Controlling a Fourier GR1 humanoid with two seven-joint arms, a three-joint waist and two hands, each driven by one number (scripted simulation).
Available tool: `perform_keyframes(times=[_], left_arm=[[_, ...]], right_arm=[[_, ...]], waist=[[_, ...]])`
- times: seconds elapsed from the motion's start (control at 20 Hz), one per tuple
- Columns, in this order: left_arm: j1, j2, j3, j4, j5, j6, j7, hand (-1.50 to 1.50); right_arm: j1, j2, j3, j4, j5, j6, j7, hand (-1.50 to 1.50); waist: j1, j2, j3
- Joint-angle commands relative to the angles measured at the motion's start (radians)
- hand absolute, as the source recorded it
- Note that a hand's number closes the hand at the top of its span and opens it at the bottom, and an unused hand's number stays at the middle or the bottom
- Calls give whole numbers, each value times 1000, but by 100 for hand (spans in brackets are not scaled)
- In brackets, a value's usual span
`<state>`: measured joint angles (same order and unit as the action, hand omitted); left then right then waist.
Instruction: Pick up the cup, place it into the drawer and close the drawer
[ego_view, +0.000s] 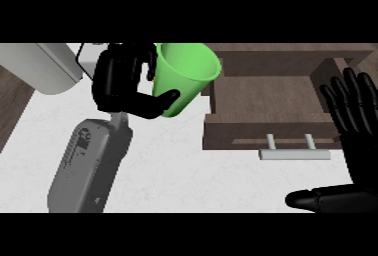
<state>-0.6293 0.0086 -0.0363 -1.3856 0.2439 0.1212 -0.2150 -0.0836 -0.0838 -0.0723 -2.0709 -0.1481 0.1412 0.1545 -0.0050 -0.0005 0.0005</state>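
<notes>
While left hand (122, 87) grips green cup (184, 75), drawer (269, 102) sits open.

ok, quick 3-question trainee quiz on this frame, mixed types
1. True or false: the drawer is open.
2. Which hand holds the cup? A) left hand B) right hand C) neither
3. Fill in: the cup's colour is ____.

Key: 1 true, the drawer is pulled out with its handle toward the robot. 2 A, its thumb and fingers curl round the cup; the right hand rests open beside the drawer. 3 green.
</notes>
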Motion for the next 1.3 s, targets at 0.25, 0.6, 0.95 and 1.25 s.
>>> perform_keyframes(times=[0.25, 0.6, 0.95, 1.25], left_arm=[[-285, -8, 29, 267, -39, 68, -1, 150], [-403, -9, -84, 396, -3, 196, 19, 150], [-483, -8, -114, 576, 82, 222, -45, 150], [-631, -9, -171, 773, 189, 289, -90, 150]], right_arm=[[29, 1, 13, -10, 4, 15, -8, -150], [-11, -12, -22, 21, -16, 9, -4, -150], [57, -4, -19, 23, -28, 51, -77, -150], [-17, -3, -8, 43, -5, 15, -32, -150]], waist=[[-12, 4, 0], [-16, 3, 0], [-24, 5, 0], [-43, 11, 0]])
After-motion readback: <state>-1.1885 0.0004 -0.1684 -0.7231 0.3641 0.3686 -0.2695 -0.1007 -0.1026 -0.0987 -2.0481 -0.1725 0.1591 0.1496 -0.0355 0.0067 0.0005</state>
